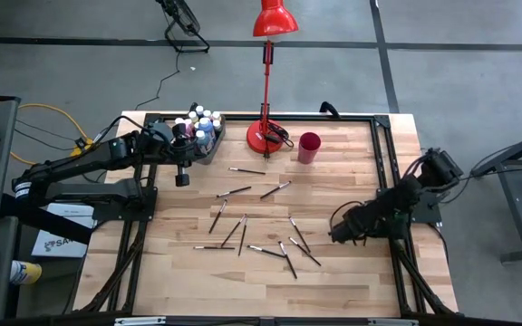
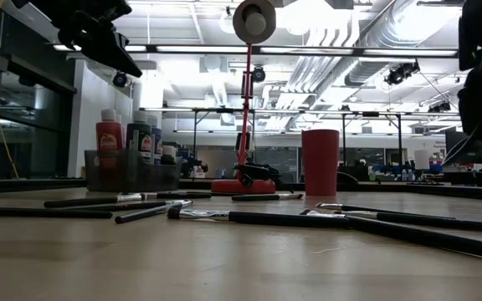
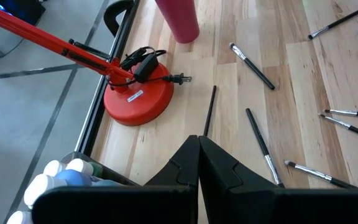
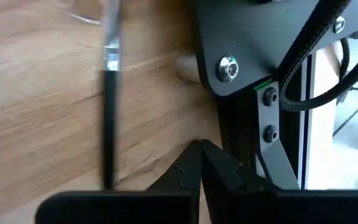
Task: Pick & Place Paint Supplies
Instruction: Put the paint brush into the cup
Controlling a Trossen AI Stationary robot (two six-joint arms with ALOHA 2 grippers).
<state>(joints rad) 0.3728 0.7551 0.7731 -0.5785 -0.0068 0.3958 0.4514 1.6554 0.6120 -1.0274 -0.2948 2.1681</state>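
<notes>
Table [image 1: 352,281] first: from my station I read the job as roughly half done. Using the high view as a clock face with 12 at the far edge, the translucent bin [image 1: 211,145] sits at about 11 o'clock and already holds the paint bottles [image 1: 199,122], packed upright with their white caps showing. I see no bottle loose on the wood. What is left is the brushes: about 11 paintbrushes [image 1: 275,190] lie scattered flat from the centre down toward 5 o'clock, none of them in the dark red cup [image 1: 309,147], which stands at about 1 o'clock just beside the red lamp [image 1: 265,136]. I judge every brush remains to be moved, though I cannot tell whether they belong in the cup or the bin.

The left arm reaches in from 9 o'clock, its left gripper [image 1: 182,178] hanging just in front of the bin with the fingers pressed together and nothing between them.

The right arm is folded low at 4 o'clock, and the right gripper [image 1: 335,235] is closed and empty too, its tips close above the wood near the nearest brushes, with 1 handle lying just beside it in the wrist view.
</notes>
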